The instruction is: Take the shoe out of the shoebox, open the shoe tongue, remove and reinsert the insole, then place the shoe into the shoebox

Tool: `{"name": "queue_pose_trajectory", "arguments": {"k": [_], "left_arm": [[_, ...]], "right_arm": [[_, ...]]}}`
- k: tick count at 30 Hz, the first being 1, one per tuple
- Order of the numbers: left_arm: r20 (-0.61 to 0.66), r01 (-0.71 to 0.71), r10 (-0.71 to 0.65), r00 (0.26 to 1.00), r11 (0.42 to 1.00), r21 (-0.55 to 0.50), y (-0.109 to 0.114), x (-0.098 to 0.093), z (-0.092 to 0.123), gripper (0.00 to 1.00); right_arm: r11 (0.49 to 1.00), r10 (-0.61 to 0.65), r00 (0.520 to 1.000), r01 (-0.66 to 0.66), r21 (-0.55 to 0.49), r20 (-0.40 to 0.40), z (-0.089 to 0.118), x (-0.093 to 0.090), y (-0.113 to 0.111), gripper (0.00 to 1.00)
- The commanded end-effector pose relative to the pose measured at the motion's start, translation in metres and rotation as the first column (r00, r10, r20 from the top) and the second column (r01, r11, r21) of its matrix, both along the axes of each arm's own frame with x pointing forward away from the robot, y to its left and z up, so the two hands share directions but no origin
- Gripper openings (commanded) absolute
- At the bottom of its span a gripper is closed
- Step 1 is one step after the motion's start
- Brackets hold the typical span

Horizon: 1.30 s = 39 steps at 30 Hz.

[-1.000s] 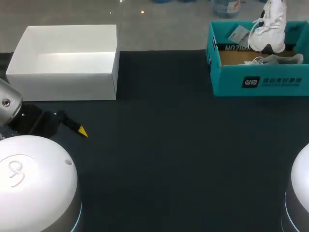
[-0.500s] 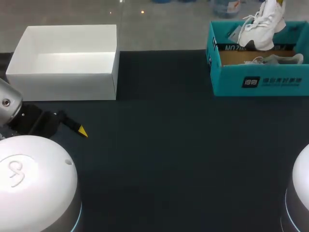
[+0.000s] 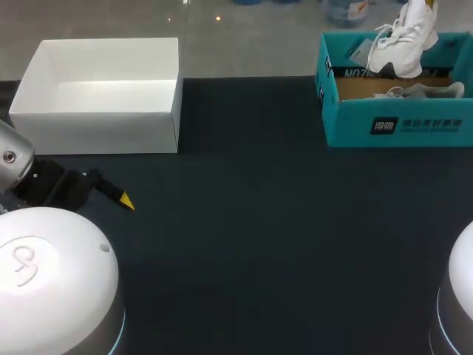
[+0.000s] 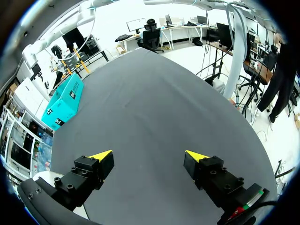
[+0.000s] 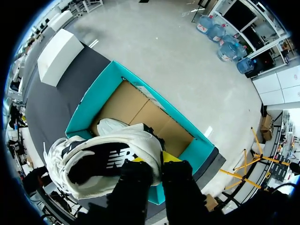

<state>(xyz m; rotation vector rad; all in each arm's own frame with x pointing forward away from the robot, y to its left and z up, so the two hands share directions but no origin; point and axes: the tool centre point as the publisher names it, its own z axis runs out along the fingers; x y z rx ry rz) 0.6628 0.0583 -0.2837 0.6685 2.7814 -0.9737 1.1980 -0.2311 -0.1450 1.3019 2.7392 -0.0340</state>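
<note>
The right hand (image 5: 157,160) pinches the white shoe (image 3: 403,41) by its rim and holds it above the teal shoebox (image 3: 355,126), likely to clear the walls, while the left hand (image 4: 147,157) hovers, fingers spread, over the dark tabletop (image 3: 259,222).

Robot lab: dark worktable (image 3: 259,237), robot arm (image 3: 52,281).

The left arm (image 3: 52,274) has a glossy white dome with an embossed grey logo and a pale blue ring under the dome. Next to the dome is a silver joint (image 3: 11,159) with one dark screw. The left gripper (image 4: 149,155) has blocky black fingers (image 4: 89,171) dotted with socket screws and tipped with bright yellow wedges. The right arm (image 3: 460,296) has the same white shell.
</note>
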Motion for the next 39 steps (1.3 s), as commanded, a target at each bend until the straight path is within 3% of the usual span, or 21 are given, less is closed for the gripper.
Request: {"name": "queue_pose_trajectory", "arguments": {"k": [1, 4, 7, 18, 34, 39], "left_arm": [[0.0, 0.0, 0.0, 1.0, 1.0, 0.004, -0.001, 0.0, 0.0, 1.0], [0.0, 0.0, 0.0, 1.0, 1.0, 0.004, -0.001, 0.0, 0.0, 1.0], [0.0, 0.0, 0.0, 1.0, 1.0, 0.004, -0.001, 0.0, 0.0, 1.0], [0.0, 0.0, 0.0, 1.0, 1.0, 0.004, -0.001, 0.0, 0.0, 1.0], [0.0, 0.0, 0.0, 1.0, 1.0, 0.004, -0.001, 0.0, 0.0, 1.0], [0.0, 0.0, 0.0, 1.0, 1.0, 0.004, -0.001, 0.0, 0.0, 1.0]], "right_arm": [[1.0, 0.001, 1.0, -0.001, 0.0, -0.001, 0.002, -0.001, 0.0, 0.0], [1.0, 0.001, 1.0, -0.001, 0.0, -0.001, 0.002, -0.001, 0.0, 0.0], [0.993, -0.117, 0.993, 0.117, 0.006, 0.008, 0.0, -0.006, -0.008, 0.0], [0.936, -0.352, 0.936, 0.352, -0.026, -0.006, -0.005, -0.025, -0.018, 0.0], [0.712, -0.697, 0.717, 0.693, -0.114, 0.007, -0.016, -0.056, -0.043, 0.0], [0.618, -0.767, 0.64, 0.756, -0.215, 0.047, -0.019, -0.06, -0.046, 0.0]]}}
